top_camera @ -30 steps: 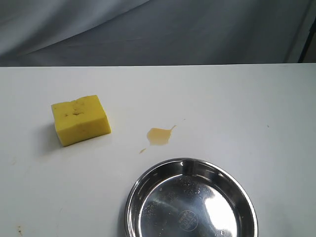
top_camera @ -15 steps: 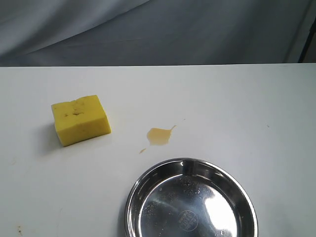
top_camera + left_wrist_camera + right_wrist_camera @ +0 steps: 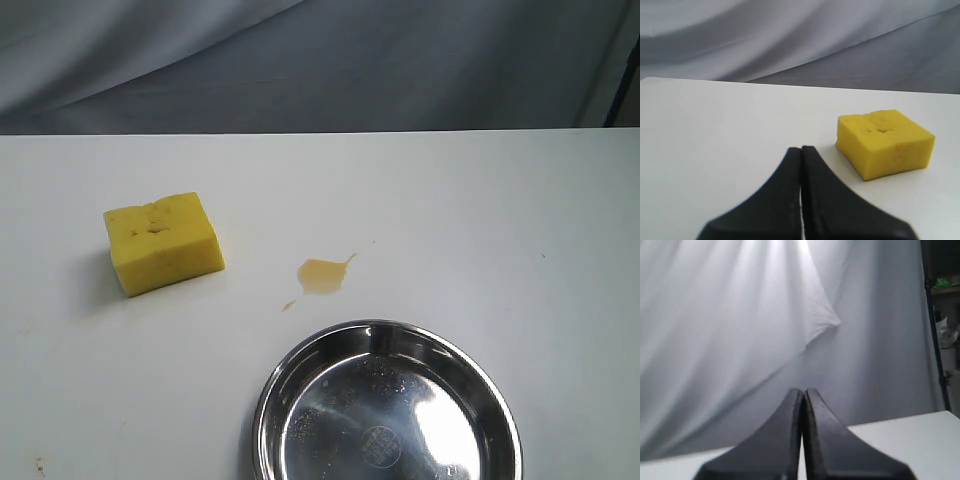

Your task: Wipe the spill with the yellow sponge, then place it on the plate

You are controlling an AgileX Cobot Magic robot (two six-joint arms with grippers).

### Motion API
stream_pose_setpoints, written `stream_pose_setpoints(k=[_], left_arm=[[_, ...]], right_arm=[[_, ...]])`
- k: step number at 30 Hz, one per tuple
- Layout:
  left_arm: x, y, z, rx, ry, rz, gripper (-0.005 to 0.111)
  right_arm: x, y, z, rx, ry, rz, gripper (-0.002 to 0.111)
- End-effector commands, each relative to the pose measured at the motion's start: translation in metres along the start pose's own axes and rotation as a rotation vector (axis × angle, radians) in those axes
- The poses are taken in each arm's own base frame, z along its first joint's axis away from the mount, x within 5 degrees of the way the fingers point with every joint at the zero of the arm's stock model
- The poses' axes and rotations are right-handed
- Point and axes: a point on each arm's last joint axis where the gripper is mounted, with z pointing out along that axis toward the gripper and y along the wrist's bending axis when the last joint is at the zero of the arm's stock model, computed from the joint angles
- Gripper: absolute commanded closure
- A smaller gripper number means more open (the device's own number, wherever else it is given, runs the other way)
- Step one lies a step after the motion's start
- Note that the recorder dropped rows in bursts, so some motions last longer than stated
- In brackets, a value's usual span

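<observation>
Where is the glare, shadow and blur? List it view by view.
Exterior view: bright glare on the plate; faint shadow beside the yellow sponge. Left wrist view: the shut left gripper is blurred at its base, sponge sharp. Right wrist view: the right gripper soft, curtain washed out by light.

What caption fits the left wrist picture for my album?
Shut left gripper short of the yellow sponge on the white table.

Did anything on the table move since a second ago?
Nothing visibly changed. The yellow sponge, the spill and the plate all sit just where they were in the exterior view, and nothing was picked up or let go.
</observation>
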Motion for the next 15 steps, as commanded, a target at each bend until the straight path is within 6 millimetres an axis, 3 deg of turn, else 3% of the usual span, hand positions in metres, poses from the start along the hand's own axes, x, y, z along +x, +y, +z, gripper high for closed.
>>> stream_pose_setpoints(k=[1, 7, 15], left_arm=[[0.001, 0.0, 0.0, -0.001, -0.003, -0.01, 0.107], [0.001, 0.0, 0.0, -0.001, -0.003, -0.01, 0.107], [0.001, 0.0, 0.0, -0.001, -0.003, -0.01, 0.107]], right_arm=[[-0.018, 0.003, 0.0, -0.007, -0.088, 0.126, 0.108], [-0.057, 0.017, 0.008, 0.002, 0.175, 0.048, 0.108], [-0.074, 0.036, 0.061, -0.14, 0.547, -0.275, 0.108]])
